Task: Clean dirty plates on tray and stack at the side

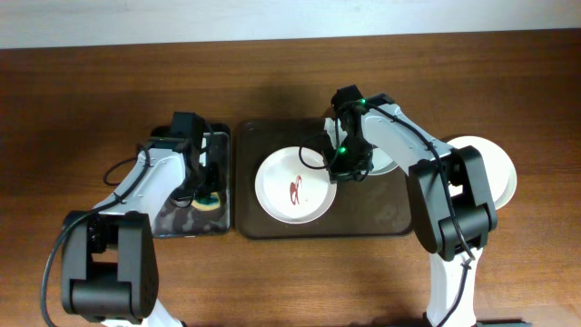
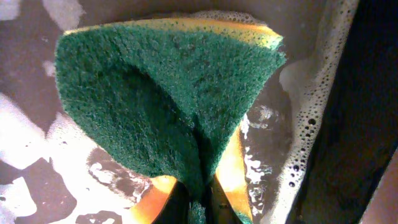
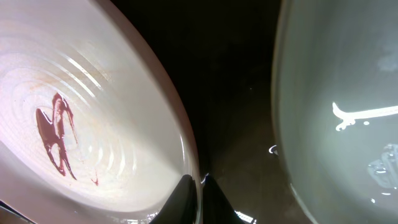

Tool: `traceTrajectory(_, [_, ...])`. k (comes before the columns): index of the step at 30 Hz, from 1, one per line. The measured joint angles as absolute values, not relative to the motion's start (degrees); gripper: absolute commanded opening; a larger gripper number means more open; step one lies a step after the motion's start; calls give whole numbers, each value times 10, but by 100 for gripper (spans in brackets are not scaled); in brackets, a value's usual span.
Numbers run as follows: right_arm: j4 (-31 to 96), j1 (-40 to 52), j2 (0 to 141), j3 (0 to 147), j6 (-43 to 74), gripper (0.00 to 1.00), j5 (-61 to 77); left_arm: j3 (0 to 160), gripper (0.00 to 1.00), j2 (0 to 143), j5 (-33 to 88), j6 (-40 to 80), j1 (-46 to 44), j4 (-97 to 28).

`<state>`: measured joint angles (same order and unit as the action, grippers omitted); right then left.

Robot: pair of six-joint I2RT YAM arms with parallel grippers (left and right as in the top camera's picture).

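A white plate (image 1: 292,186) with a red sauce squiggle lies on the left half of the dark brown tray (image 1: 363,216). My right gripper (image 1: 338,169) is shut on its right rim, as the right wrist view (image 3: 199,196) shows with the dirty plate (image 3: 87,124). A second plate (image 3: 342,93) with wet streaks lies just to its right on the tray, mostly hidden under my right arm in the overhead view. A third, plain white plate (image 1: 499,171) sits on the table right of the tray. My left gripper (image 2: 199,208) is shut on a green-and-yellow sponge (image 2: 168,93).
The sponge (image 1: 208,203) rests in a smaller black tray (image 1: 168,224) holding soapy water (image 2: 298,124), just left of the brown tray. Bare wooden table lies in front of and behind both trays.
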<state>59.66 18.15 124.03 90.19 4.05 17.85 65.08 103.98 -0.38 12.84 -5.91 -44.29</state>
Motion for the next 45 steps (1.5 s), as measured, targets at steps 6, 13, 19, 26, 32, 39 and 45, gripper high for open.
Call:
traceTrajectory(6, [598,182,1240,902,41,9,178,651,63,1040,-4,129,-59,-437])
traceTrajectory(13, [599,182,1240,902,41,8,178,650,57,1040,-4,129,-59,-412])
traceTrajectory(19, [601,182,1240,902,41,9,178,640,0,1045,-8,130,-59,-404])
traceTrajectory(26, [600,182,1240,902,41,9,178,641,0,1022,-13,130,-59,-407])
traceTrajectory(32, [601,182,1240,902,41,9,178,651,0,874,-39,128,-59,-387])
traceTrajectory(39, [601,182,1240,902,41,9,178,651,0,835,-164,125,-90,-350])
traceTrajectory(45, [601,182,1240,902,41,9,178,651,0,835,-196,117,-90,-349])
